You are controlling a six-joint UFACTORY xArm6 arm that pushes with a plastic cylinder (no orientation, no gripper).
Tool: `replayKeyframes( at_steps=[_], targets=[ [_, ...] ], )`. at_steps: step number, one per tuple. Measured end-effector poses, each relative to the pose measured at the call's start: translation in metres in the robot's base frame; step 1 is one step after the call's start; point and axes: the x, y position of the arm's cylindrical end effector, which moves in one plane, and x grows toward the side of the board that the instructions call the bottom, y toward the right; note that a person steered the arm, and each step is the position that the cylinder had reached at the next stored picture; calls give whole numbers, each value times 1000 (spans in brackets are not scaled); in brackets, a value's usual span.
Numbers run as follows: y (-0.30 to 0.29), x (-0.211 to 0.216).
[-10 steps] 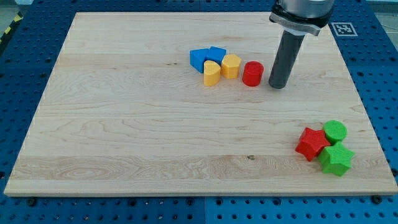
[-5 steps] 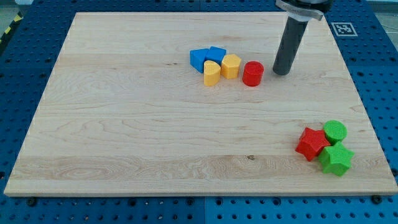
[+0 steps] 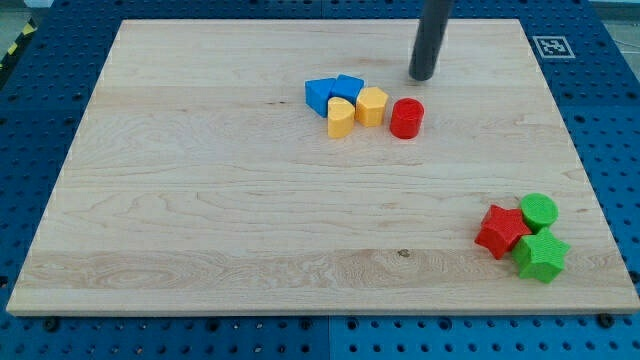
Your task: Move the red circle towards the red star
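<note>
- Only a straight, round rod is seen, coming in from the view's top edge.
- Its surface is dark grey to black, smooth and matt, with a faint lighter sheen along one side.
- My tip (image 3: pixel 423 78) is cut flat and blunt.
- No cables, screws or markings can be made out.

Upper centre of the frame: my tip (image 3: pixel 422 77) stands above and just right of the red circle (image 3: pixel 406 118), apart from it. The red star (image 3: pixel 502 230) lies well apart, at the lower right
</note>
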Motion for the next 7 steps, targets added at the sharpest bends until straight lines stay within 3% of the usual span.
replayKeyframes(
  at_steps=[3, 7],
  targets=[
    [-17, 17],
    [-16, 83]
  ],
)
